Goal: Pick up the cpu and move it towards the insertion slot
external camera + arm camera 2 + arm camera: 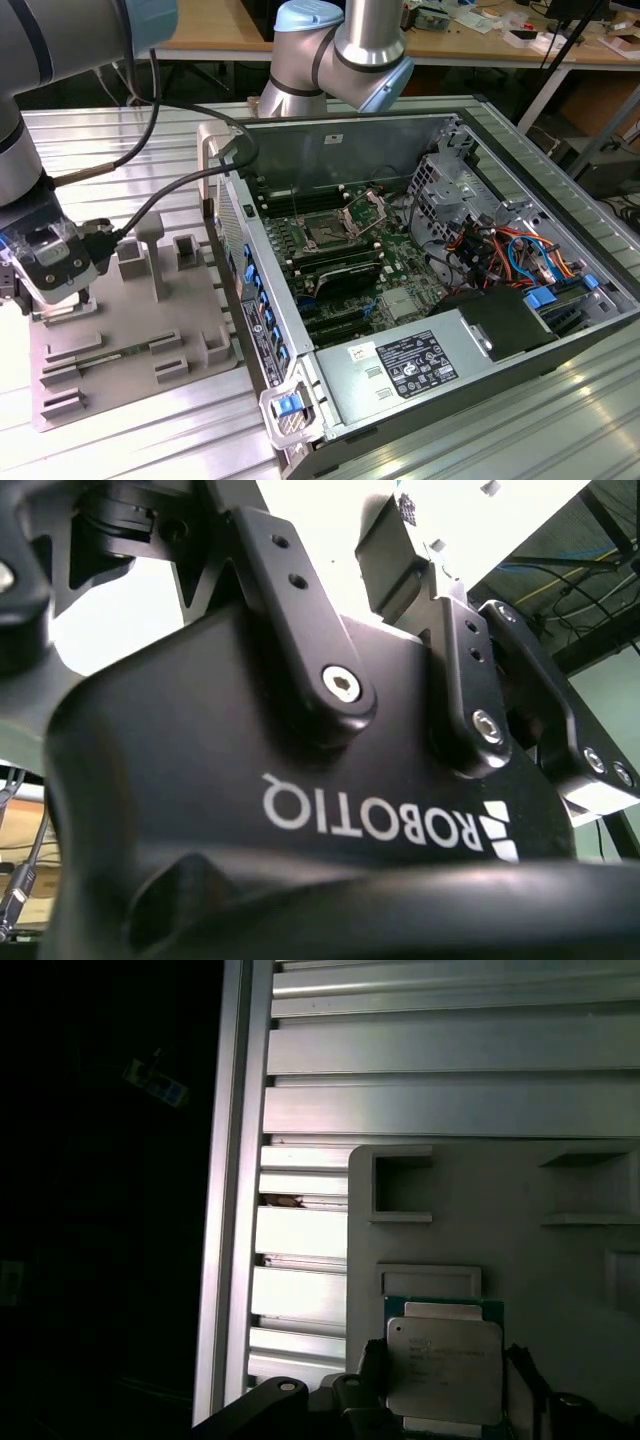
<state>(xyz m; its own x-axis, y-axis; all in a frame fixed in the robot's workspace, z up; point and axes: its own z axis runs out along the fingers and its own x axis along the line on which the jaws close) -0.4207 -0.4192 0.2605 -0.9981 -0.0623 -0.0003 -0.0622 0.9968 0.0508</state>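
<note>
The cpu (443,1368), a small square chip with a silvery top and a green rim, is held above the grey tray (560,1270), partly over a raised rectangular frame. My gripper (445,1378) straddles it, with one dark finger (372,1372) against each side edge, shut on the chip. In the exterior view the gripper (58,298) is low over the tray (130,340) at the exterior view's left, and it hides the chip. The insertion slot (325,232) is a dark square socket with its metal bracket raised, on the green board inside the open computer case.
The open case (420,250) stands at the exterior view's right of the tray, its side wall (250,290) between tray and board. Raised grey blocks (150,245) stand on the tray. Cables (170,190) trail from my wrist. Ribbed aluminium table (400,1110) surrounds the tray.
</note>
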